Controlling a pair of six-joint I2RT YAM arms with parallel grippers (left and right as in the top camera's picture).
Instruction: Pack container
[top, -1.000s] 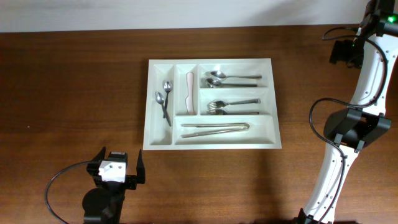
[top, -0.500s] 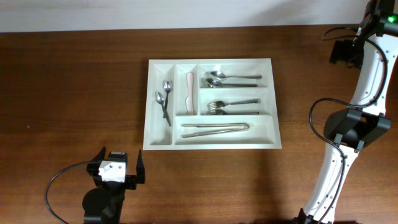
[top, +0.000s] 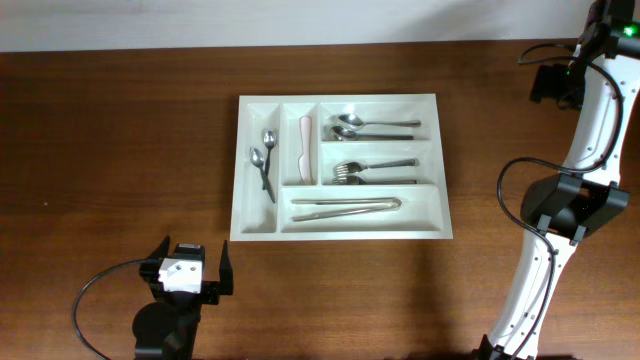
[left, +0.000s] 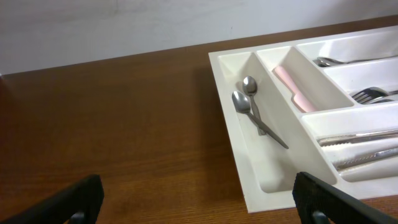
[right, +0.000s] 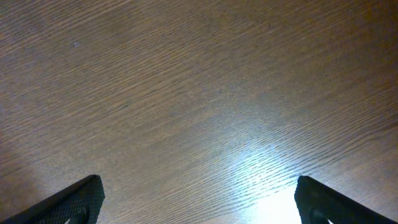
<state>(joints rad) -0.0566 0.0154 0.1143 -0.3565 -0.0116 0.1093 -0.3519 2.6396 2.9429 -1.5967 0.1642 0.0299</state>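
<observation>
The white container (top: 340, 236) lies in the middle of the wooden table. Its left narrow compartment holds two small spoons (top: 263, 160), and the one beside it a pink-handled utensil (top: 305, 145). The crosswise compartments hold spoons (top: 375, 126), forks (top: 370, 172) and tongs (top: 345, 207). My left gripper (top: 193, 245) stands open near the front left, short of the container's corner (left: 249, 202), with nothing between its fingers. My right gripper (right: 199, 202) is open over bare wood, far right of the container.
The white right arm (top: 590, 120) with its black cables rises along the table's right edge. A pale wall (left: 124, 25) runs behind the table's far edge. Bare wood surrounds the container on all sides.
</observation>
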